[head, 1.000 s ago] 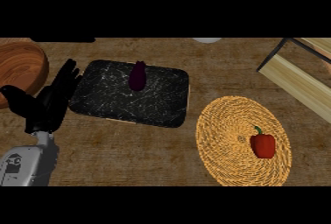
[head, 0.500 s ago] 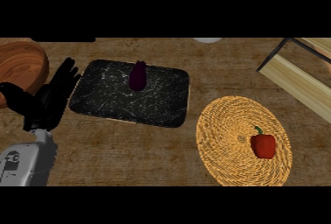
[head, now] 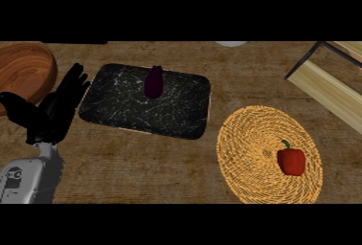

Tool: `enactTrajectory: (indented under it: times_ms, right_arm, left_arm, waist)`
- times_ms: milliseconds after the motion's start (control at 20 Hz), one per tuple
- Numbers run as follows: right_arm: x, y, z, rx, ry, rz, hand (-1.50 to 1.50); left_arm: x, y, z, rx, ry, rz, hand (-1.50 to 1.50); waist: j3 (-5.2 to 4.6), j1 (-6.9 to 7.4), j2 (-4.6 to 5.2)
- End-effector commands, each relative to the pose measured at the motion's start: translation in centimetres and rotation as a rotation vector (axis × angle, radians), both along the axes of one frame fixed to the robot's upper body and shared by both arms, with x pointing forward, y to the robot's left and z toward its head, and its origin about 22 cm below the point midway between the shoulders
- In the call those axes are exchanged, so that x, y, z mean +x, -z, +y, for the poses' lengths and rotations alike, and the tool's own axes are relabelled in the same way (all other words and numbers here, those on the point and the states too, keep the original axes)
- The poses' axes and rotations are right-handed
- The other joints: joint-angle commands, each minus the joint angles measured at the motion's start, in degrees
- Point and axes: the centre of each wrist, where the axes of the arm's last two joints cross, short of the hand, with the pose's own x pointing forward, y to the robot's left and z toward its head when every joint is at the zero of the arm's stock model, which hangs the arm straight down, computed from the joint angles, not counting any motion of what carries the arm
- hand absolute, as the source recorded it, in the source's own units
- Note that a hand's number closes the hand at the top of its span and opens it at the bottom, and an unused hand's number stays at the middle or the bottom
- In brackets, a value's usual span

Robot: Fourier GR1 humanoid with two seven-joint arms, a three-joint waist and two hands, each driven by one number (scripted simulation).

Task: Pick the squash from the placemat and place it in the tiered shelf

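two mats (head: 147,111) (head: 263,143) on a brown wood-grain counter (head: 155,165)

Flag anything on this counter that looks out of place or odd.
Nothing spilled or damaged. The red pepper sits off-centre toward the right edge of the woven placemat; a dark purple vegetable lies on the black tray. No squash shows.
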Motion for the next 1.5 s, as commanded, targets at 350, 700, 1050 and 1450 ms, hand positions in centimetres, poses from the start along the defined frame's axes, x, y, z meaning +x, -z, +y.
enactTrajectory:
  times_ms: [350,700,1050,1450]
  right_arm:
    - [-3.4,-4.2,-3.4,0.127,-0.104,0.018,-1.5]
    - [-8.4,-5.8,-6.2,0.185,-0.099,0.071,-1.5]
    - [-11.8,-6.2,-7.7,0.243,-0.241,0.07,-1.5]
    - [-12.1,-5.8,-7.7,0.138,-0.316,0.018,-1.5]
  left_arm:
    - [0.4,-0.6,-1.1,0.011,-0.008,-0.002,0.0]
    - [0.5,-0.4,-0.6,-0.008,-0.007,-0.023,0.0]
    - [0.1,0.1,0.3,0.01,-0.024,-0.009,0.0]
    - [-0.5,0.6,1.1,0.007,-0.053,-0.012,0.0]
  waist:
    - [0.08,0.21,0.13]
    - [0.27,0.23,0.49]
    - [0.64,-1.62,0.08]
    - [0.73,-2.51,-0.24]
